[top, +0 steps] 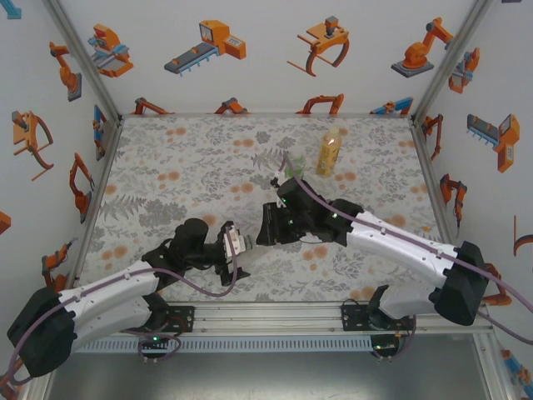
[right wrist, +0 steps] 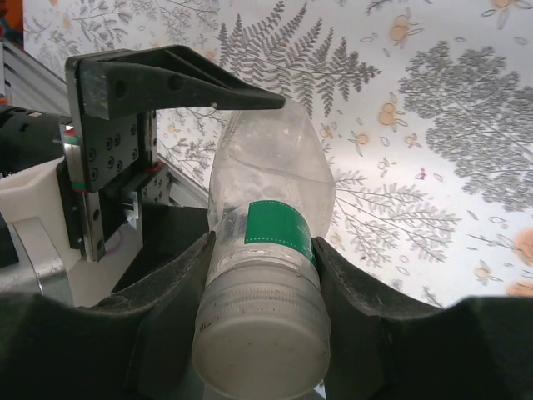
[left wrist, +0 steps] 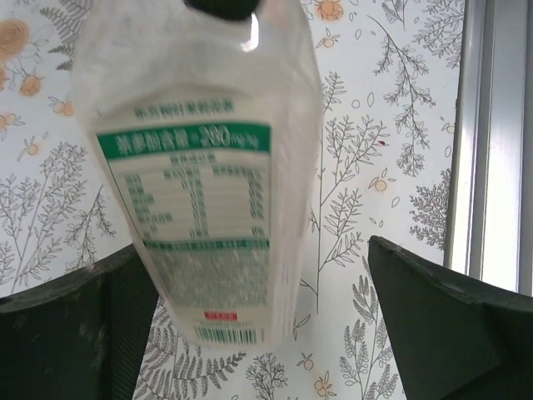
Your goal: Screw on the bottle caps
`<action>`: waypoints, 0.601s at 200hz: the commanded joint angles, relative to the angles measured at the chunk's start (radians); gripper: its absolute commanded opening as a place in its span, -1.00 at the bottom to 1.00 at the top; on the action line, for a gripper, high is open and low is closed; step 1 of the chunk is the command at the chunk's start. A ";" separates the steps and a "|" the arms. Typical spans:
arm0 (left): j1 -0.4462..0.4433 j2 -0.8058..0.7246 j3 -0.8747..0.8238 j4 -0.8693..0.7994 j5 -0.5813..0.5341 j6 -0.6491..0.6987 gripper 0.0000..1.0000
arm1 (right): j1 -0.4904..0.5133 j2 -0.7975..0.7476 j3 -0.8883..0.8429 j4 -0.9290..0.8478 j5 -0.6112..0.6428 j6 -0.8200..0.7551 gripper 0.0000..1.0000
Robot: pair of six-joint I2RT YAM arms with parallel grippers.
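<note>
From above, the left jaws (top: 236, 246) and the right jaws (top: 256, 233) meet nose to nose over the near middle of the counter (top: 166, 167). The clear bottle (top: 240, 242) lies sideways between them, off the surface. The amber bottle (top: 329, 150) stands upright and alone toward the far right, well apart from both arms. Just left of it is a small green shape (top: 291, 169), partly behind the right arm's cable and too hidden to name for sure.

In the left wrist view, the clear bottle's labelled body runs down the frame, base farthest from the camera. The left fingers (left wrist: 75, 325) stand wide open. One is just beside the bottle's side, and I cannot tell whether it touches. The other is well clear, with the flowered mat showing in the gap. A dark part sits at the bottle's near end, at the top edge of the frame.

In the right wrist view, the right jaws are closed on the cap (right wrist: 262, 333), one finger pressed to each side. The cap is whitish and sits on the clear bottle's neck, its flat top facing the camera. A green band rings the neck just beyond it. One finger of the left jaws reaches along the upper side of the bottle's body.
</note>
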 commanded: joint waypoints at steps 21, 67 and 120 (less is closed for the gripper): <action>0.003 -0.050 -0.004 0.015 -0.028 -0.008 0.94 | -0.115 0.075 0.172 -0.175 0.042 -0.200 -0.46; 0.003 -0.075 -0.012 0.005 -0.121 -0.014 0.94 | -0.217 0.306 0.479 -0.364 0.110 -0.364 -0.46; 0.004 -0.130 -0.039 0.008 -0.251 -0.025 0.94 | -0.274 0.546 0.808 -0.446 0.188 -0.480 -0.46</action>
